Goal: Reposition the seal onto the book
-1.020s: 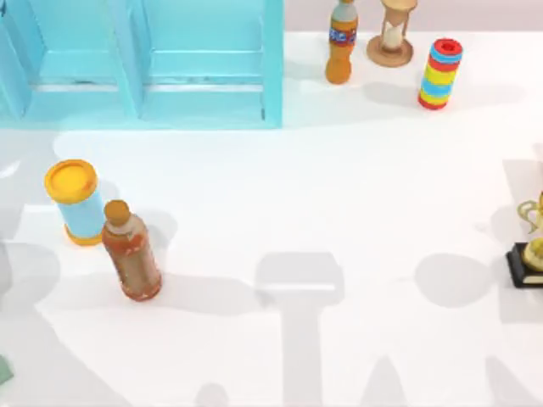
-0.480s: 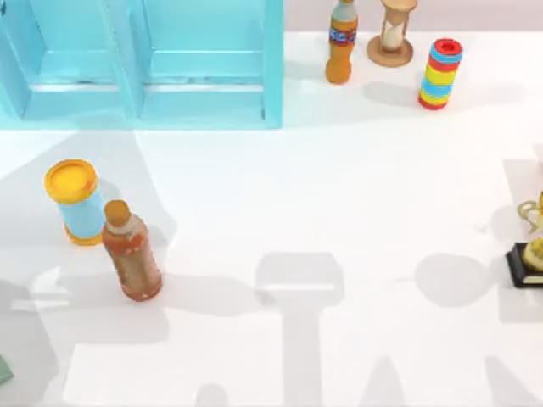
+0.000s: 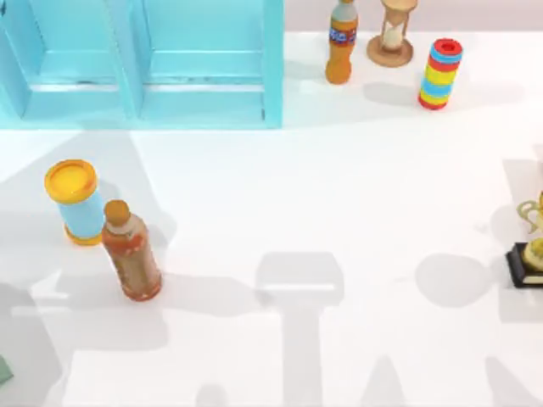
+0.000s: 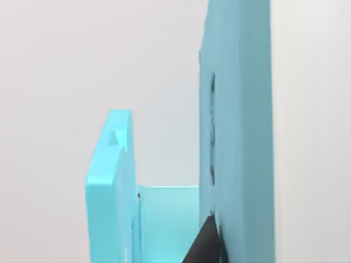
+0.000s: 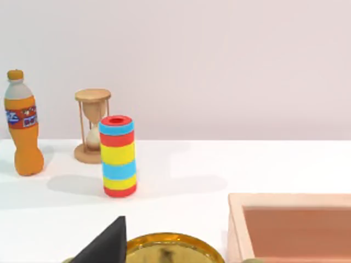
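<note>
Seal: we cannot tell where it sits. Book: a thin teal sliver (image 3: pixel 3 370) cuts the lower left edge of the top view; we cannot tell whether it is the book.

Left tool (image 4: pixel 205 246): a dark tip shows in the left wrist view, close against the light blue shelf unit (image 4: pixel 236 109). Wide or narrow, we cannot tell. Right tool (image 5: pixel 104 246): a dark tip in the right wrist view, just beside a gold disc (image 5: pixel 173 249). Its state we cannot tell either.

On the white desk (image 3: pixel 339 186), top view:
- the shelf unit (image 3: pixel 144 59) fills the upper left of the frame.
- blue can with yellow lid (image 3: pixel 75 202) at mid left, upright.
- brown drink bottle (image 3: pixel 130 252) just beside the can, toward lower right of it, upright with an orange cap.
- orange soda bottle (image 3: pixel 341 42), hourglass (image 3: pixel 393 34) and striped cylinder (image 3: pixel 440 74) stand in a row at upper right, near each other but apart.
- gold trophy on a black base (image 3: pixel 533 246) sits at the right edge, cut off.

The right wrist view looks across the desk at the soda bottle (image 5: pixel 23 131), hourglass (image 5: pixel 92 126) and striped cylinder (image 5: pixel 117 156), all upright, the cylinder nearest. A pinkish open box (image 5: pixel 290 219) sits close to the camera, beside the gold disc.
</note>
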Robot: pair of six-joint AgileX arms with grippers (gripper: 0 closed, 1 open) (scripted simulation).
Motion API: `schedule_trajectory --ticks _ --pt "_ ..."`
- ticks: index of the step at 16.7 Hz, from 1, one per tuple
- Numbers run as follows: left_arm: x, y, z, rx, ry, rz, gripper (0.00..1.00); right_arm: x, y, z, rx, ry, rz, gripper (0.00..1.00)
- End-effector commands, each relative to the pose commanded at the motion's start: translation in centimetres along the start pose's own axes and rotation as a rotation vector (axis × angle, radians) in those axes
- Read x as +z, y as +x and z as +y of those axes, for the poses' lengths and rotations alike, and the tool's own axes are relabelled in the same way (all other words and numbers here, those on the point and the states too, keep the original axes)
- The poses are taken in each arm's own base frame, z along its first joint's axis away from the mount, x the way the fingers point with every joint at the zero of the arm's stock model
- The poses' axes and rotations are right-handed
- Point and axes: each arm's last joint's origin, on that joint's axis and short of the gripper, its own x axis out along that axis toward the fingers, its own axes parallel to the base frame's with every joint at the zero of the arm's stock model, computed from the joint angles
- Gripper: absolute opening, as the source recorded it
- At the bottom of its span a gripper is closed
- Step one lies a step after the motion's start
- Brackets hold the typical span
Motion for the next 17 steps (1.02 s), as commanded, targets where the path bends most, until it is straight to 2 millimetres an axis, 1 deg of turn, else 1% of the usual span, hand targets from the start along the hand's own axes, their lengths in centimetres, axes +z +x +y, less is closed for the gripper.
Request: schedule_trajectory --ticks 2,5,7,9,11,13,15,16,17 --pt "-0.2 0.5 -0.2 0.021 -0.055 0.010 0.00 0.0 0.0 0.0 0.000 0.000 0.000 1.00" --pt "-0.8 2.5 -1.1 0.071 -0.223 0.038 0.00 0.0 0.0 0.0 0.000 0.000 0.000 1.00" --pt "-0.7 4.5 -2.7 0.088 -0.370 0.039 0.00 0.0 0.0 0.0 0.000 0.000 0.000 1.00" --pt "0.2 7.0 -5.4 0.073 -0.544 0.019 0.00 0.0 0.0 0.0 0.000 0.000 0.000 1.00" --pt "1.3 9.6 -9.5 0.024 -0.754 0.002 0.00 0.0 0.0 0.0 0.000 0.000 0.000 1.00" --pt "1.6 12.2 -14.9 -0.044 -1.001 0.036 0.00 0.0 0.0 0.0 0.000 0.000 0.000 1.00" --pt "1.2 14.0 -21.8 -0.107 -1.241 0.123 0.00 0.0 0.0 0.0 0.000 0.000 0.000 1.00" --pt "0.9 14.3 -25.5 -0.136 -1.347 0.178 0.00 0.0 0.0 0.0 0.000 0.000 0.000 1.00" --pt "0.8 14.3 -29.4 -0.162 -1.441 0.236 0.00 0.0 0.0 0.0 0.000 0.000 0.000 1.00"
